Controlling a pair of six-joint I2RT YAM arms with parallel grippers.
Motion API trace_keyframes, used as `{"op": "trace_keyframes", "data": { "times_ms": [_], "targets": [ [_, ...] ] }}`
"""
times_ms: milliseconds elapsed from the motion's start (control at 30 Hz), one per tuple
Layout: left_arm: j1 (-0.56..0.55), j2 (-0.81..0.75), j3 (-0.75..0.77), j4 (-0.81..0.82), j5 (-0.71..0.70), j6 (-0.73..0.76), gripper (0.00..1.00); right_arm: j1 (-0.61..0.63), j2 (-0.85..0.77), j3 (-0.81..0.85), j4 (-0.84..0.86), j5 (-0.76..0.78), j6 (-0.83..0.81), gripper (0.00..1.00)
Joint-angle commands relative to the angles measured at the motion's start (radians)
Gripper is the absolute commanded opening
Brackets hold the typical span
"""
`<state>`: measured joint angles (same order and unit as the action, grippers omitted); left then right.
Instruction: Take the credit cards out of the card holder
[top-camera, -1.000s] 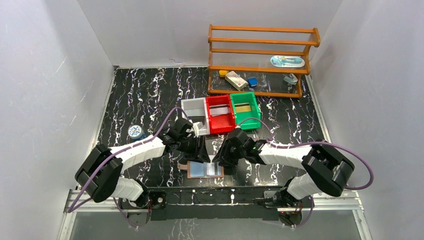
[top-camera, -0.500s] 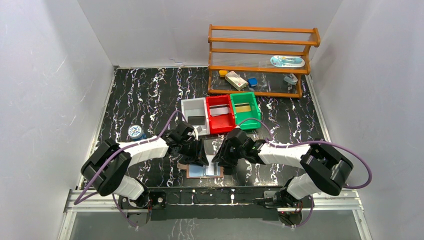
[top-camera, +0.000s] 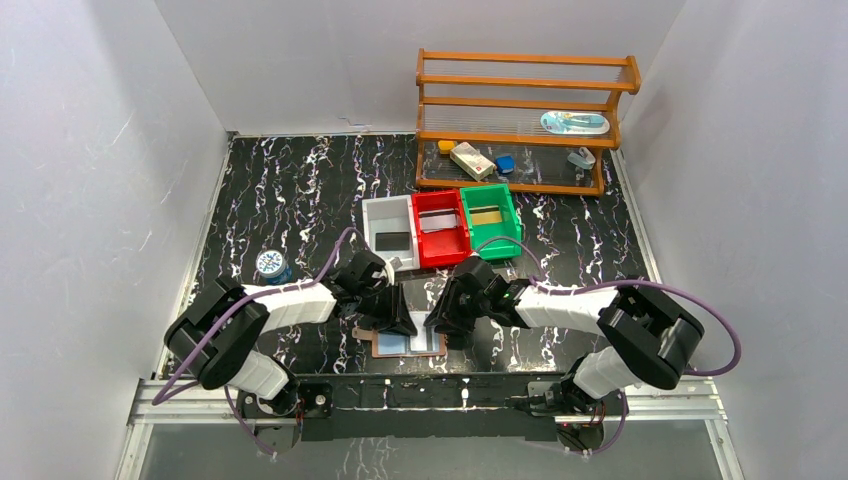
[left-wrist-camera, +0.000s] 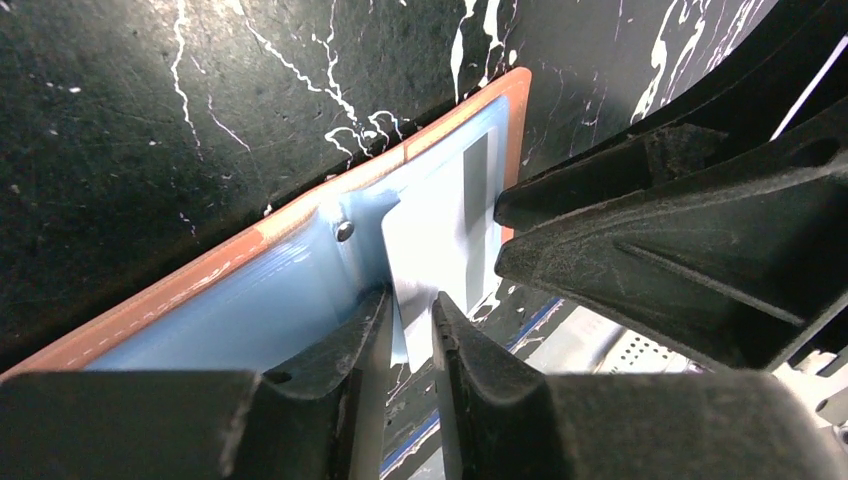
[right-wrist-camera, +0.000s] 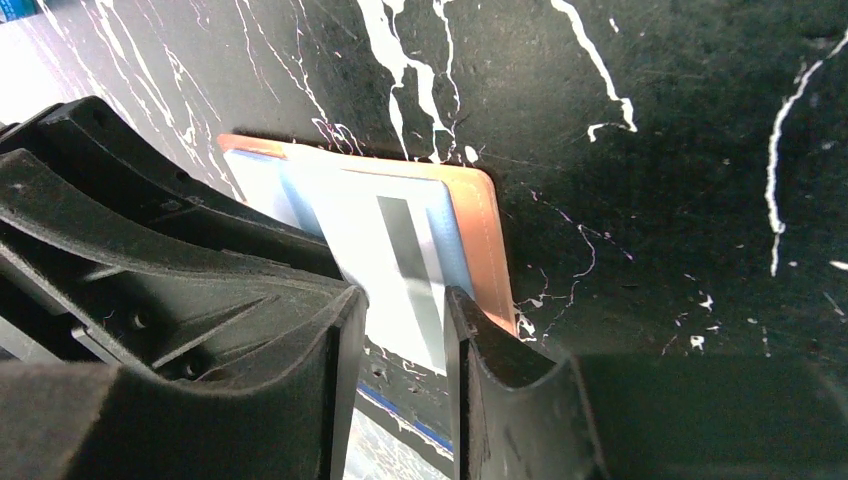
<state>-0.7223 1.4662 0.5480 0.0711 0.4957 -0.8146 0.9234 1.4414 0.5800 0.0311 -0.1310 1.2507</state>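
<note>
**Inspector:** Any legible markings?

**Assistant:** None. The credit card shows only a grey stripe. The lid print on the round tin is too small to read.

**Inspector:** Positions?

**Assistant:** The card holder lies open at 6 o'clock on the desk, close to the near edge. The card juts past the holder's rim.

**Inspector:** Pincers?

**Assistant:** The left pincer is nearly closed, with the card's edge in the slit. The right pincer is partly open, astride the card. Whether either is clamping, I cannot tell.

**Inspector:** Changes?

**Assistant:** The left pincer has dropped closer to the holder and narrowed.

**Inspector:** Clearance?

**Assistant:** The white bin is near, at 12 o'clock of the holder. Bare desk lies at 9 and 3 o'clock.
</note>
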Motion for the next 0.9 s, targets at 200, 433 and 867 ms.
{"op": "trace_keyframes", "data": {
  "times_ms": [200,433,867],
  "targets": [
    [-0.005,-0.025,-0.045,0.065,0.019,-0.051,0.07,0.004,0.030,0.011,-0.039,0.012,-0.014,0.42],
    [-0.005,-0.066,-0.033,-0.013,-0.009,-0.014,0.00,0.004,0.033,0.014,-0.051,0.020,-0.013,0.42],
    [-0.004,-0.075,-0.023,-0.129,-0.063,0.034,0.00,0.004,0.040,0.023,-0.060,0.023,-0.019,0.42]
  ]
}}
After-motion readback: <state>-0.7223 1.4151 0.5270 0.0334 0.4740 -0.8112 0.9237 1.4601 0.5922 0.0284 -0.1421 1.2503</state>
